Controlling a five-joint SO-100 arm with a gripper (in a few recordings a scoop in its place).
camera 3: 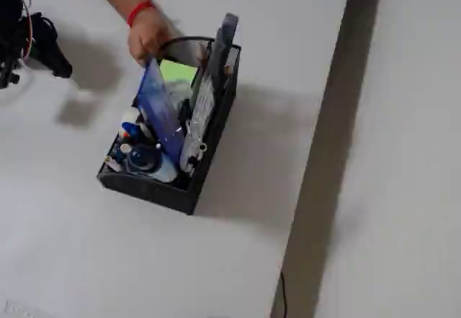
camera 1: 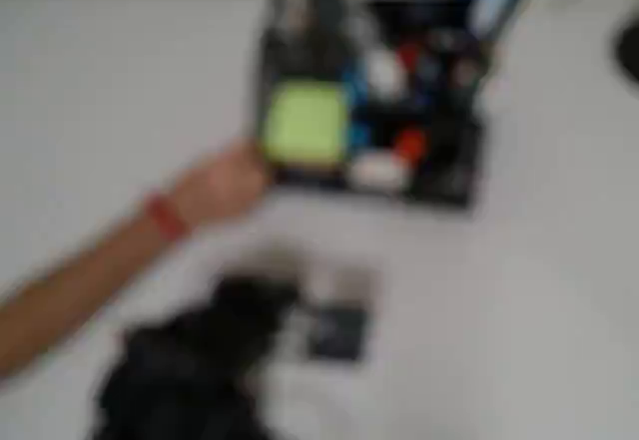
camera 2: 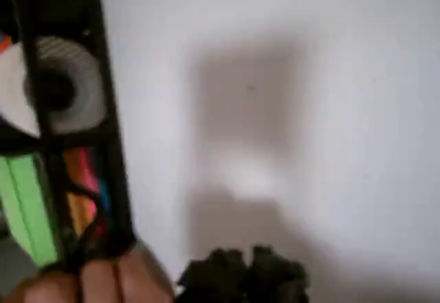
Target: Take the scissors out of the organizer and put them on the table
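Overhead view, very blurred: the organizer [camera 1: 399, 111] sits at the top middle of the white surface [camera 1: 559, 310], w/ the lime-green sticky-note pad [camera 1: 306, 124] in its near-left compartment and red, white and blue blobs beside it that I can't name. A person's hand [camera 1: 228, 183] w/ a red wristband [camera 1: 165, 216] comes in from the left and touches the organizer's near-left corner. The robot's hand [camera 1: 334, 325] is a dark shape low in the picture, apart from the organizer; too blurred to tell how far open. Wrist view: the organizer's mesh wall runs down the left edge, a tape roll [camera 2: 51, 86] behind it, the green pad and some bright-coloured items below; the person's fingers [camera 2: 100, 279] grip the bottom corner. A dark lump at the bottom edge looks like the robot's hand [camera 2: 244, 275]; nothing seems held, but whether it's open or closed I can't tell. Fixed view: the organizer stands mid-surface w/ a blue transparent ruler [camera 3: 162, 112] and other tall items standing up in it; the robot's hand [camera 3: 50, 51] hangs at the top left, well apart from it and w/ nothing in it as far as I can see. Scissors: can't pick them out in any view, prob. still among the tall items. Judgement: pre-reach step, nothing extracted yet. Next move needs the person's hand clear, then an approach from above onto the scissor handles, a close and a straight lift.
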